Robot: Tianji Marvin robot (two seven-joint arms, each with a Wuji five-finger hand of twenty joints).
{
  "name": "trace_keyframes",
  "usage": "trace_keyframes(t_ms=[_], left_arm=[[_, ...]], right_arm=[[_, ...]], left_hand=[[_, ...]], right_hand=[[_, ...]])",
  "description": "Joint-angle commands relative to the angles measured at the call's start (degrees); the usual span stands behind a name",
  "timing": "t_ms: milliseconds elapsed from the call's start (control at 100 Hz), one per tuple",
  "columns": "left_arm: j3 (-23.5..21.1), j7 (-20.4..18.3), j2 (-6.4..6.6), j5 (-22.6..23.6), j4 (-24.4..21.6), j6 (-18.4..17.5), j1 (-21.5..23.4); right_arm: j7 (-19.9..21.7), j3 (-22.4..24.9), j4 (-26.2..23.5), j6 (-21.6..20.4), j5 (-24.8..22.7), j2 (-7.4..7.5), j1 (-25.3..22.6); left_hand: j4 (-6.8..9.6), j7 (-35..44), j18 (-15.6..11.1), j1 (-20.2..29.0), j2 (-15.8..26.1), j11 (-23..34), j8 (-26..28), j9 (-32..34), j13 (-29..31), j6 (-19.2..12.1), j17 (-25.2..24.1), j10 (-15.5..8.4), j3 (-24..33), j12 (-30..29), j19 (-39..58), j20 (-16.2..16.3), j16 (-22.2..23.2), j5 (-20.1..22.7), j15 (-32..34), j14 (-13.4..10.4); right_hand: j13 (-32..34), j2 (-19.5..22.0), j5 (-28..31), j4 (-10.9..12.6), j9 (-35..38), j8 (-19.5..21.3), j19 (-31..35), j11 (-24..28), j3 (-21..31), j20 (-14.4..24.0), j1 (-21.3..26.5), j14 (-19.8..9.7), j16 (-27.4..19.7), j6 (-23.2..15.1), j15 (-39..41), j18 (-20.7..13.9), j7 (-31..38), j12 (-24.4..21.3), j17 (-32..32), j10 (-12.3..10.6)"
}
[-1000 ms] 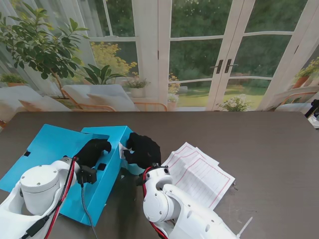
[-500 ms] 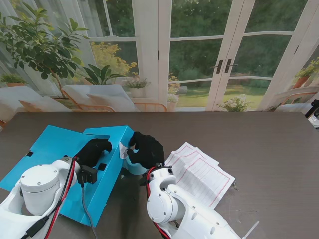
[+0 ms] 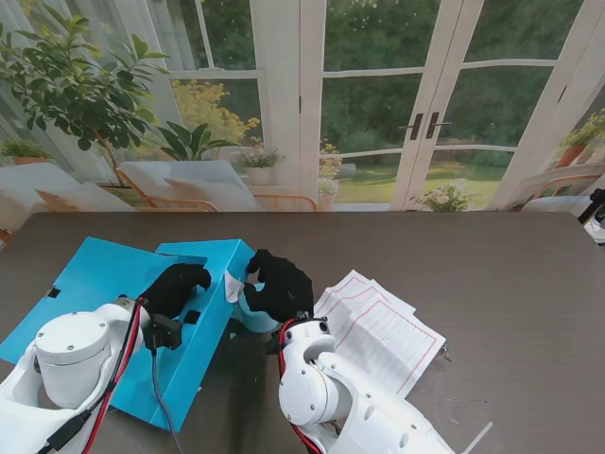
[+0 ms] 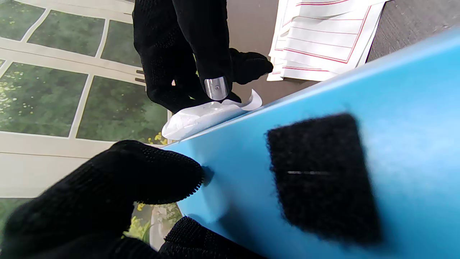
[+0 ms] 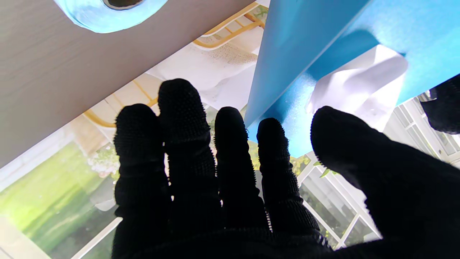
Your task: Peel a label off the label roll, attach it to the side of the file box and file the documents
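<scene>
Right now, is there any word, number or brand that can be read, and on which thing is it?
None can be read.
Documents: red ruled lines only, no legible words.
White label on the blue file box: blank, crumpled.
Black patch: no text.

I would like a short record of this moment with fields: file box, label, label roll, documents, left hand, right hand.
file box: blue file box, lying open on the table, left side
label: white label on the box's side, one end curling up
label roll: pale blue roll, on the table beside the box
documents: red-lined documents, still on the table, right of the box
left hand: left hand resting on the box
right hand: right hand at the label, fingers apart
</scene>
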Motion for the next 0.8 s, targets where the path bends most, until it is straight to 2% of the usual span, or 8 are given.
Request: trace_keyframes(t_ms=[0, 290, 790], left_arm=[[0.03, -1.41, -0.14, -0.27, -0.83, 0.05, -0.04], [0.10, -1.92, -0.02, -0.34, -0.83, 0.47, -0.09], [0.07, -2.25, 0.06, -0.19, -0.86, 0.79, -0.18]], right_arm=[[0.76, -0.13, -0.73, 0.12, -0.50, -0.03, -0.48], [0.89, -0.70, -1.29, 1.34, -0.66, -0.36, -0.06], [1.66, -0.83, -2.11, 1.38, 0.03, -0.35, -0.33]], left_hand=[[-0.82, 3.39, -1.13, 2.46, 1.92, 4.49, 1.23, 1.94, 2.01, 4.32, 1.21, -8.57, 4.66, 0.90, 5.49, -0.08, -0.54, -0.88, 4.20, -2.75], [-0.92, 3.34, -1.11, 2.36, 2.07, 4.49, 1.27, 1.93, 1.96, 4.27, 1.14, -8.57, 4.67, 0.90, 5.44, -0.05, -0.53, -0.96, 4.19, -2.71], [-1.08, 3.32, -1.06, 2.24, 2.20, 4.47, 1.36, 1.88, 1.84, 4.24, 1.06, -8.45, 4.74, 0.92, 5.35, 0.04, -0.47, -0.95, 4.22, -2.61]], right_hand=[[-1.55, 1.67, -3.66, 1.40, -2.37, -1.05, 0.72, -0.76, -1.09, 0.73, -2.57, 0.42, -0.25, -0.53, 0.35, 0.15, -4.30, -0.54, -12.76, 0.75], [-8.09, 2.68, -10.03, 1.60, -9.05, -1.69, -1.01, -1.31, -2.76, 0.72, -3.31, 1.47, -1.52, 0.24, -2.33, -0.05, -6.02, -1.62, -16.85, 1.43], [-9.86, 2.52, -9.34, 1.53, -10.11, -2.20, -2.03, -1.26, -4.14, 0.90, -4.35, 1.81, -2.34, -0.66, -3.32, -0.11, -6.24, -3.04, -17.83, 1.75]])
